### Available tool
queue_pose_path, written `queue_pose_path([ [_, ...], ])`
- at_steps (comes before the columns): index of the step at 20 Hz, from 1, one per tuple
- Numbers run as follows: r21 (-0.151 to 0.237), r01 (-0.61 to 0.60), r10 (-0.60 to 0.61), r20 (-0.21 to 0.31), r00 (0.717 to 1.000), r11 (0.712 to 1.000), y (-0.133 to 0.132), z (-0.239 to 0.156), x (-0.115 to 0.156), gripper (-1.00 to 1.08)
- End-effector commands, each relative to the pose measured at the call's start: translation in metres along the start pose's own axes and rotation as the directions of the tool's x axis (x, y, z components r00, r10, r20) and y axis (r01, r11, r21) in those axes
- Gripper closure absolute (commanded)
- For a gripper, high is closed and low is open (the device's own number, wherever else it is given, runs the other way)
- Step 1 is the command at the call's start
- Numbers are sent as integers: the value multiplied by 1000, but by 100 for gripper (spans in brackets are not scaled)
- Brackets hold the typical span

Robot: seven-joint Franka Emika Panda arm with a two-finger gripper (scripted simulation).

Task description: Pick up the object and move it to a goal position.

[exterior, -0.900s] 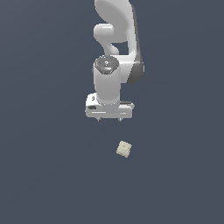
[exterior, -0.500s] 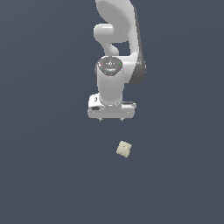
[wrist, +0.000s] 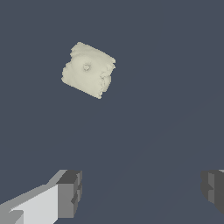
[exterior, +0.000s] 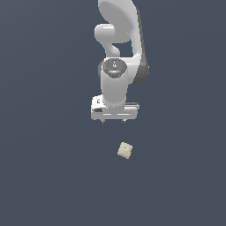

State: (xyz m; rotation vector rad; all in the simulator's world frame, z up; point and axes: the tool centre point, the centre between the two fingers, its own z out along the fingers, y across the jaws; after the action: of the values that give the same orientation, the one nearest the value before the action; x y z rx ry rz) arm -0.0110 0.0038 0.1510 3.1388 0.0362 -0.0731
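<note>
- Exterior view: the white Panda arm (exterior: 119, 48) is seen hanging over a plain dark grey surface (exterior: 44, 176), with the gripper (exterior: 114, 120) pointed downward and nothing held in it.
- The object (exterior: 125, 150), a small pale cream lumpy cube with a rough mottled skin, is found lying on the surface, below the gripper in the exterior view and a little toward that view's right, well clear of the fingertips.
- In the wrist view the two dark finger pads (wrist: 70, 192) are shown spread wide apart, and the cube (wrist: 89, 69) is seen ahead of them, not between them; it sits turned at an angle to the line joining the fingers.
- The approach is judged not yet finished: the gripper has to be centred over the cube before any descent is made.
- A miss is risked if the descent is started with the present offset, since one finger could be brought down onto the cube's top or edge and the cube knocked aside.
- Because the cube lies rotated relative to the fingers, corners rather than flat faces could be caught, so that it twists or squirts out on closing.
- The rounded, lumpy faces are likely to give poor contact, and a shallow grasp could be lost during the lift.
- No goal marker can be made out in either view.
</note>
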Motion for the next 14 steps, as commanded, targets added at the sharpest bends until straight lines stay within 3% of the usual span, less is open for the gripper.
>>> queue_pose_path([
  [1,0,-13,13,-1,1000,1000,-2,1,4,-92],
  [14,7,-208,208,-20,978,978,-23,22,55,-92],
])
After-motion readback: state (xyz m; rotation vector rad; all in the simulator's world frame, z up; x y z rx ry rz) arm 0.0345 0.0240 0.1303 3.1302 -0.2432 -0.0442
